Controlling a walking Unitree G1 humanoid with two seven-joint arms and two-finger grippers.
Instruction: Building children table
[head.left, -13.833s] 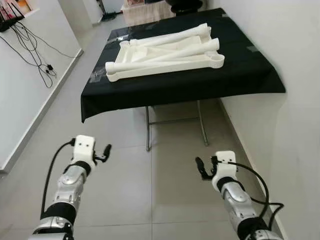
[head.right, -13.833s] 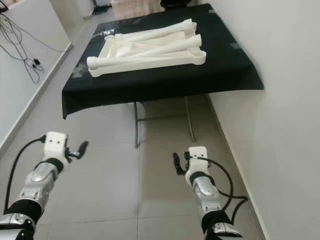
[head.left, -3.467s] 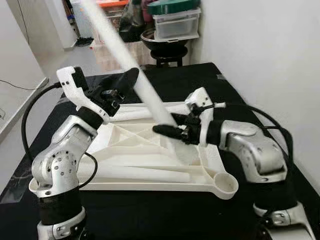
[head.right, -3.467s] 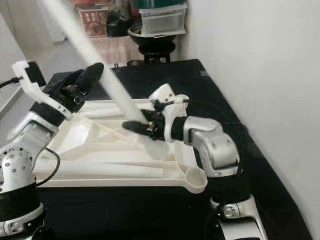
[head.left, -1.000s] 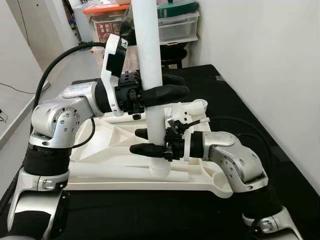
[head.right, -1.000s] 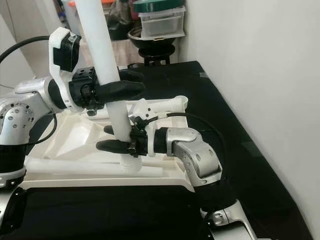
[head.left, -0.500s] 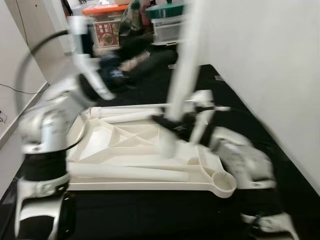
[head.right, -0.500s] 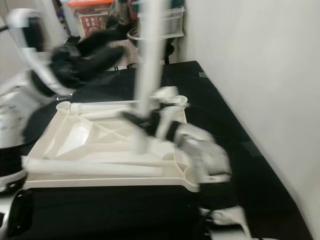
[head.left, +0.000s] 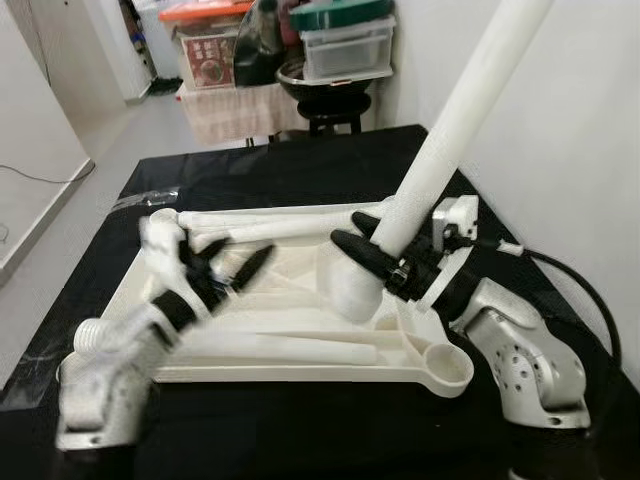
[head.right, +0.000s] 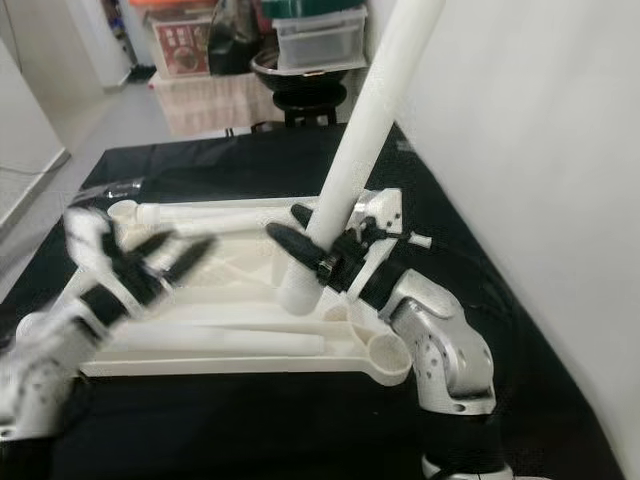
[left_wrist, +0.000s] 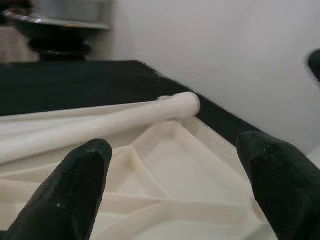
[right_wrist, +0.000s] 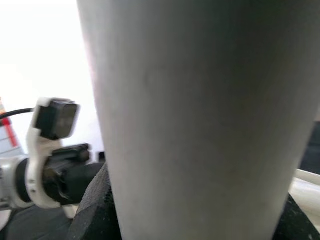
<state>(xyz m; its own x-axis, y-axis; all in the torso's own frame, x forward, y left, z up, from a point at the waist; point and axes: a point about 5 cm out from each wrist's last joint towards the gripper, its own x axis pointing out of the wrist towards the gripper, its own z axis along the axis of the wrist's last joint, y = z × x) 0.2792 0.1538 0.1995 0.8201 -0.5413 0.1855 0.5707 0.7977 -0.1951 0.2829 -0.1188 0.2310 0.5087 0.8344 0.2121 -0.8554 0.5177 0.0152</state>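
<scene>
- While the right gripper (head.left: 385, 262) clamps its fingers on the leg (head.left: 440, 150) low, mid-frame, that long stiff tube leans toward upper right; likely light, top-heavy
- Left gripper (head.left: 225, 268), fingers spread and empty, hovers left over the tabletop (head.left: 290, 300) on the desk (head.left: 300, 440); could steady the leg higher

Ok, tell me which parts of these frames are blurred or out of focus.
Eye views: the left gripper and its arm smear with motion blur; the right gripper and table leg stay sharp. Left wrist view: its fingertips look soft. Right wrist view: the leg is close and hazy.
</scene>
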